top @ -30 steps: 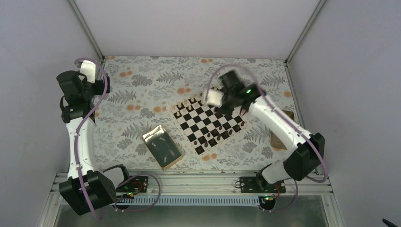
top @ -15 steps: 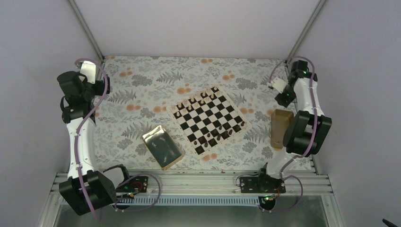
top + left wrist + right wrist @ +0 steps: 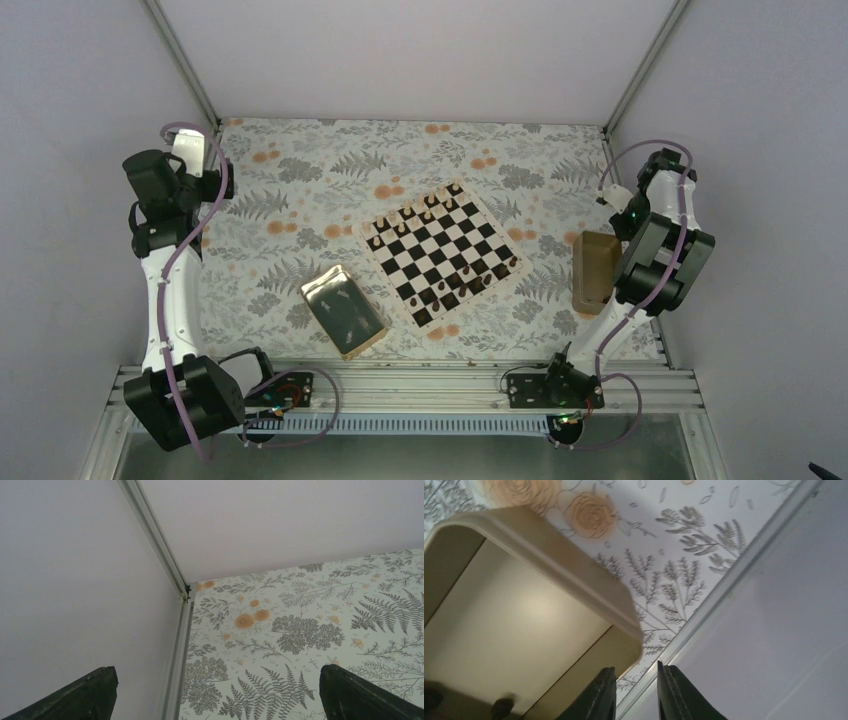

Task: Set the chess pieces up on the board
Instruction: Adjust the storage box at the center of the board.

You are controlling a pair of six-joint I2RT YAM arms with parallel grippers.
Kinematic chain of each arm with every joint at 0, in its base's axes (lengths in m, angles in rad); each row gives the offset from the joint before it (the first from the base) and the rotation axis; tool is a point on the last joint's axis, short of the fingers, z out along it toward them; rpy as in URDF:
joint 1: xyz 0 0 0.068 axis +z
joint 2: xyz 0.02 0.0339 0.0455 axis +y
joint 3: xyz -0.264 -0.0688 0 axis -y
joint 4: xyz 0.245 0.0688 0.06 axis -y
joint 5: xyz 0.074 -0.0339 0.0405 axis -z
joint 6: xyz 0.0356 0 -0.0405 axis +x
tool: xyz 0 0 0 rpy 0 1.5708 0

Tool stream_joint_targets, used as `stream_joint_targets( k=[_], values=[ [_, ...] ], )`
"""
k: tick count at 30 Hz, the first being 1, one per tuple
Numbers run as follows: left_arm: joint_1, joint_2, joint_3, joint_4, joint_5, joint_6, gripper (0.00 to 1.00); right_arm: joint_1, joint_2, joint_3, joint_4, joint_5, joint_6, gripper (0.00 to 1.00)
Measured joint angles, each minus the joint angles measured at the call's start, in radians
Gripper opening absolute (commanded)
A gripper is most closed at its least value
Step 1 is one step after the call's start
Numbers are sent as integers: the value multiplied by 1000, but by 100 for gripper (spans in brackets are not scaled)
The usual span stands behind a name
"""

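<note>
Wooden chess pieces (image 3: 430, 203) stand in rows along two opposite edges of the board (image 3: 441, 250): light ones on the side toward the left hand (image 3: 215, 695), dark ones (image 3: 455, 283) on the near edge, toward the arm bases. The board lies at a slant on the fern-printed surface (image 3: 300, 200), between the two hands and well apart from both.

Left hand: released, its two dark fingertips (image 3: 85, 695) spread to opposite lower corners of the wrist view, with nothing between them. It is raised at the far left corner of the surface, facing the corner post and the wall. A gold tray (image 3: 312, 291) lies on the near side of this hand, beside the board's near-left edge. It holds a few small shapes too small to name.

Right hand (image 3: 636, 672): nearly clenched, the fingers (image 3: 601, 695) drawn close with only a narrow slit between them, and nothing shows in the slit. It hangs at the far right edge of the surface, close to the wall rail. A tan open box (image 3: 574, 580) lies directly in front of this hand. Small dark blurred shapes rest on the box floor.
</note>
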Motion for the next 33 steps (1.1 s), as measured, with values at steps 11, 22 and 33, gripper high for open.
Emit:
stream_joint_targets(
  k=[11,22,33],
  values=[
    [0,25,2,-2,4,0,100,1,-134,-109,-68,-30,72,10],
    [0,26,2,0,4,0,100,26,-37,-136,-18,-37,140,4],
    [0,26,-8,6,5,1,100,145,73,-34,30,-37,216,4]
  ],
)
